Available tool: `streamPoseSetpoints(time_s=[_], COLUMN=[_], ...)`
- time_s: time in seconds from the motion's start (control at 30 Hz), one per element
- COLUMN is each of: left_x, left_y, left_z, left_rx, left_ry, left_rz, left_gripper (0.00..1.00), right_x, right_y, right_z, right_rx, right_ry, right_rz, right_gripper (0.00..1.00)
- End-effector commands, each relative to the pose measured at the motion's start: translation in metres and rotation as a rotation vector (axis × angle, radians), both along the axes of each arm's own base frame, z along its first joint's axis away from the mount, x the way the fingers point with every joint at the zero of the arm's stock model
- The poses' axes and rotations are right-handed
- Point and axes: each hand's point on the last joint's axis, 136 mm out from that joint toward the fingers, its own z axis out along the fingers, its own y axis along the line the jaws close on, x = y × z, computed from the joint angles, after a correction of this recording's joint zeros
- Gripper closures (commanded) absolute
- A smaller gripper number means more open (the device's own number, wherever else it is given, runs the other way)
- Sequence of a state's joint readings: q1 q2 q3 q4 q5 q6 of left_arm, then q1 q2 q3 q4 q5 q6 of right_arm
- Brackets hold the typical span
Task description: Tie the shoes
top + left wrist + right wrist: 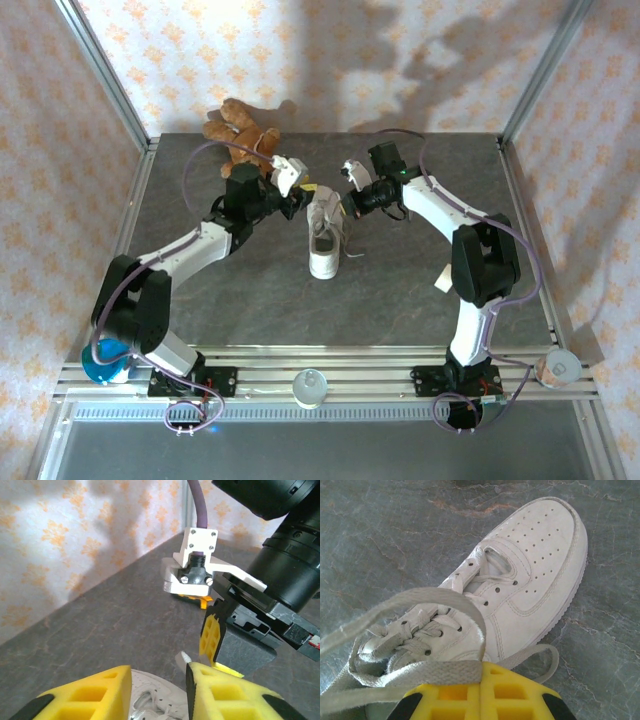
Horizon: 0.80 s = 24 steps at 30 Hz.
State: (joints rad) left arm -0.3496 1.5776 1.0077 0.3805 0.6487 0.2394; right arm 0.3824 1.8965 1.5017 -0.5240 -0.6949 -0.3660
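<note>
White lace (435, 672) is being pinched by clenched right gripper (481, 667); released left gripper (159, 674) is being held over one white leather sneaker (530, 570); one brown teddy bear (238, 130), top view.

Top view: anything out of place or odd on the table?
A brown teddy bear lies at the far left edge of the table, unrelated to lacing. The sneaker sits upright, laces undone; the right hand pinches one lace.
</note>
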Motion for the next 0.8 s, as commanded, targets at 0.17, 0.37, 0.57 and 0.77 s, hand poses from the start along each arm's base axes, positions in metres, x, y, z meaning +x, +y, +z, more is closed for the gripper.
streamPoseSetpoints(time_s=[0.17,0.37,0.57,0.77], left_x=[0.008,0.013,-0.014,-0.03], left_y=[-0.014,0.003,0.001,-0.008], left_z=[-0.066,-0.078,-0.077,-0.073], left_rx=[0.069,0.039,0.024,-0.007], left_ry=[0.165,0.193,0.22,0.285], left_rz=[-0.139,-0.083,-0.152,-0.177], left_gripper=[0.71,0.62,0.53,0.49], right_x=[0.009,0.008,0.005,0.003], right_y=[-0.008,-0.008,-0.009,-0.009], right_z=[0.013,0.016,0.018,0.019], right_rx=[-0.014,-0.021,-0.017,-0.021], right_ry=[-0.083,-0.096,-0.088,-0.084], right_rz=[-0.033,-0.024,-0.021,-0.018], right_gripper=[1.0,1.0,1.0,1.0])
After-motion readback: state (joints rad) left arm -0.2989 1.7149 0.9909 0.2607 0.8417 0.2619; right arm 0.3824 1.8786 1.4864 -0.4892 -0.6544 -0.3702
